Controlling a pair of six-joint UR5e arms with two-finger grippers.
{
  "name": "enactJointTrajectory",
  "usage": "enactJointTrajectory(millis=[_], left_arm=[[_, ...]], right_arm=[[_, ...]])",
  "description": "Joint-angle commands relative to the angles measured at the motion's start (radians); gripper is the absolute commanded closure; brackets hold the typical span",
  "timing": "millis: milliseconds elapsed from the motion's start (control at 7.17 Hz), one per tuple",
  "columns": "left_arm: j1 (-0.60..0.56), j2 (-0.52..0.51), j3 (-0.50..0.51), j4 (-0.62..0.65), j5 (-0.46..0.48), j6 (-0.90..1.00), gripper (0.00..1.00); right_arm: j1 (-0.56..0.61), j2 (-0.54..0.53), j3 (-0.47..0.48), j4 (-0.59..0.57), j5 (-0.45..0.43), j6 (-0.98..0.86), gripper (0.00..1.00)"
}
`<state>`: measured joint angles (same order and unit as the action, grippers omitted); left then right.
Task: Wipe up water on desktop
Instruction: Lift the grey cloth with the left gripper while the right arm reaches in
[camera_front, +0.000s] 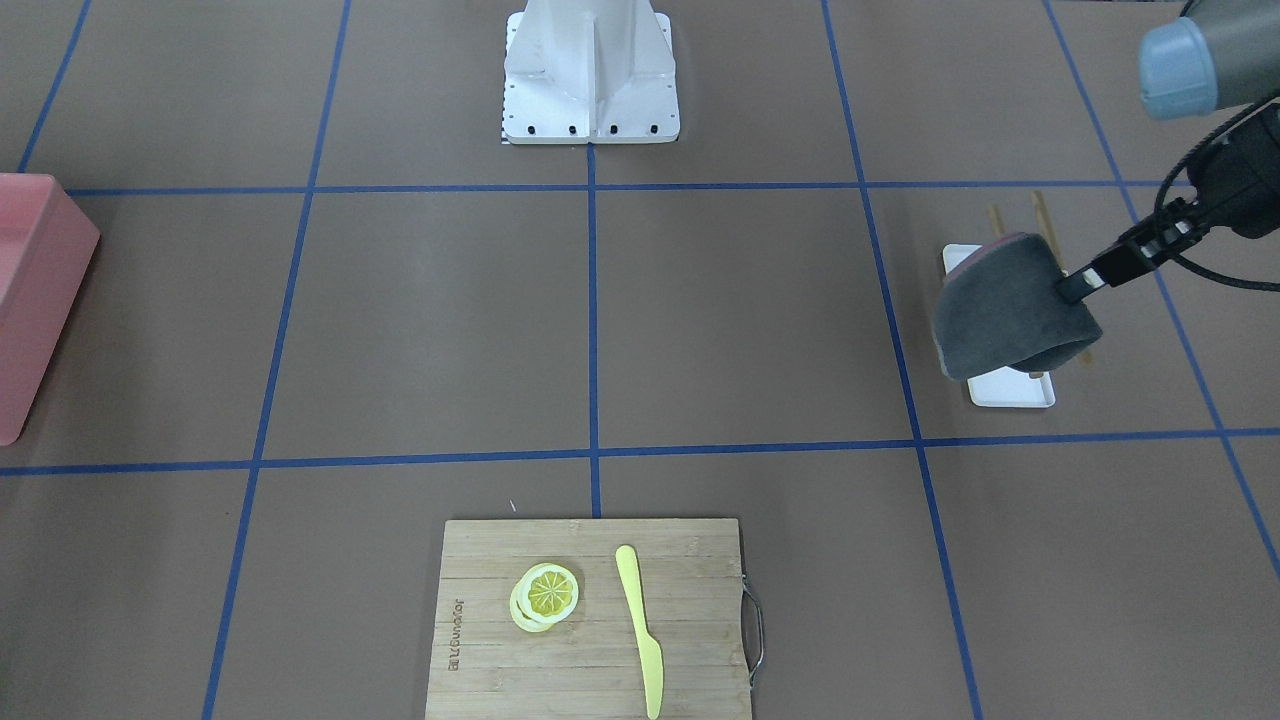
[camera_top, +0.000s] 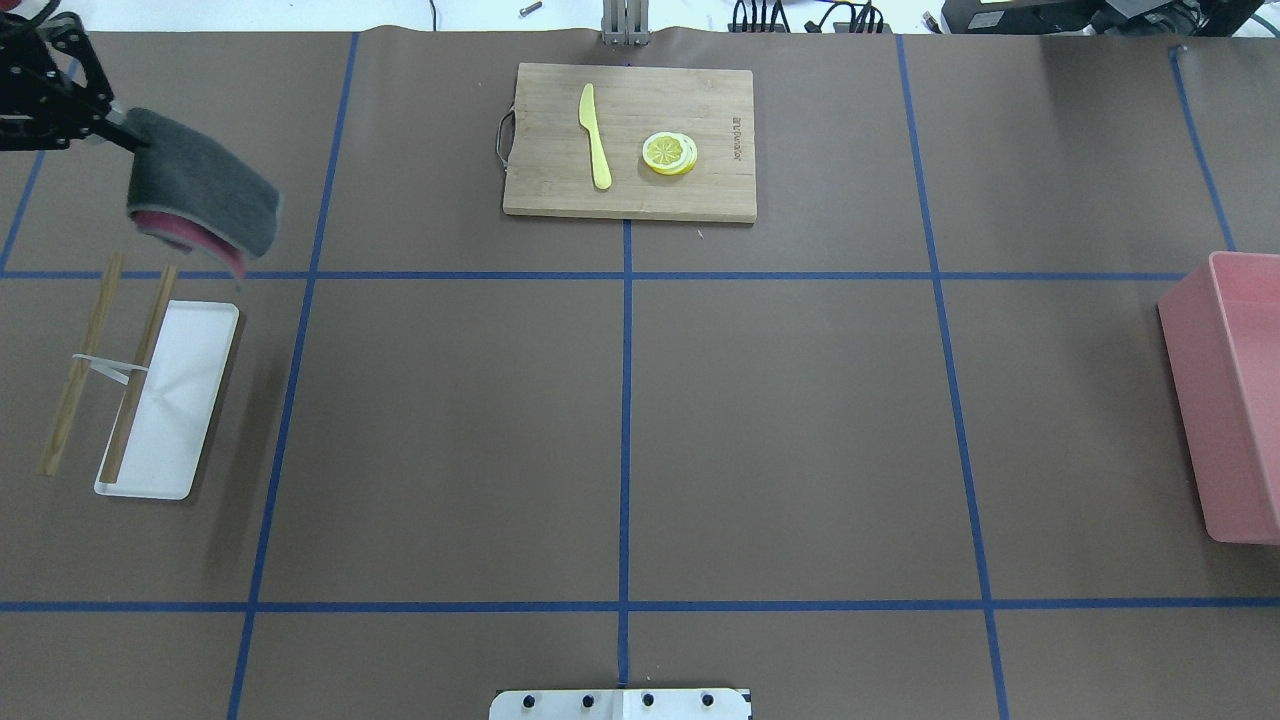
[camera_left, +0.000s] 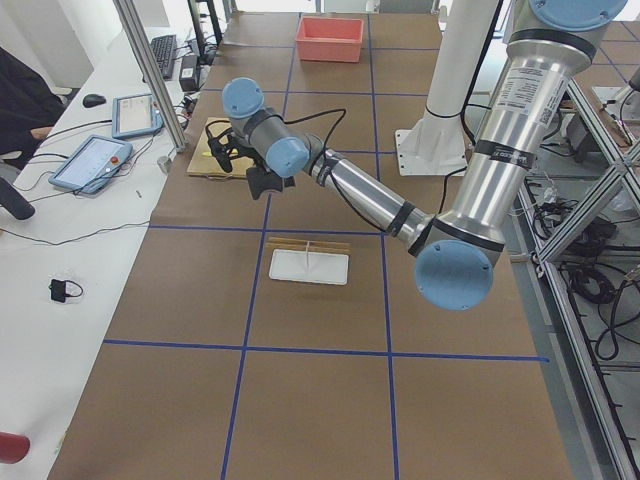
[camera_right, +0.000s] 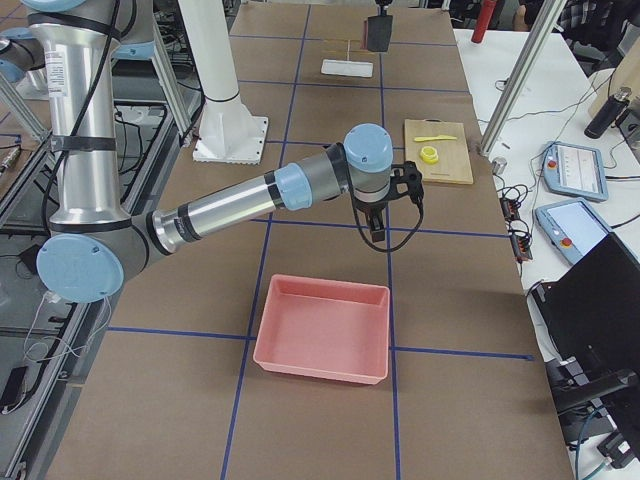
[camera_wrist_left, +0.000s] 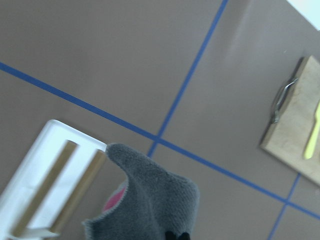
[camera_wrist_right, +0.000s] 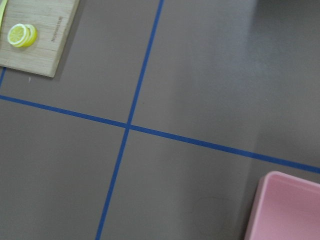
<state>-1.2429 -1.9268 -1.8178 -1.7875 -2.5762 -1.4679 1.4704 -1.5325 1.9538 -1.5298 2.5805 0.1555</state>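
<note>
Holding a grey cloth (camera_front: 1005, 320) by one edge in the left gripper (camera_front: 1072, 287), pinching it tight and leaving the rest to hang in a loose fold, pink face under. Carried high off the desktop (camera_front: 740, 320), near the white tray (camera_front: 1010, 392) and its two sticks (camera_top: 85, 360), probably to travel without dragging. Cannot tell whether the right gripper (camera_right: 376, 222) is apart or together: shown only from the side, hovering over the desktop near the pink bin (camera_front: 30, 290), out of the way. Brown, crossed by blue tape, spread wide beneath both arms, and showing no wet patch anywhere, so no telling yet where to wipe. Well apart from the cloth, at the far edge: a board (camera_front: 690, 560) with knife and lemon slices. Next, most likely: pass the cloth to the right gripper.
</note>
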Motion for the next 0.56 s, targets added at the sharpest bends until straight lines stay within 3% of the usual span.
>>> enactJointTrajectory(millis=[0,279,418], left_arm=[[0.133,-0.108,0.003,0.002,0.146,-0.254,1.0],[0.242,-0.162,0.02,0.002,0.264,-0.369,1.0],[0.259,-0.187,0.04,0.002,0.267,-0.4,1.0]], right_arm=[[-0.083,0.085,-0.007,0.119,-0.003,0.047,0.0],[-0.183,0.194,-0.01,0.146,-0.013,0.067,0.0],[-0.246,0.24,-0.025,0.146,-0.014,0.067,0.0]])
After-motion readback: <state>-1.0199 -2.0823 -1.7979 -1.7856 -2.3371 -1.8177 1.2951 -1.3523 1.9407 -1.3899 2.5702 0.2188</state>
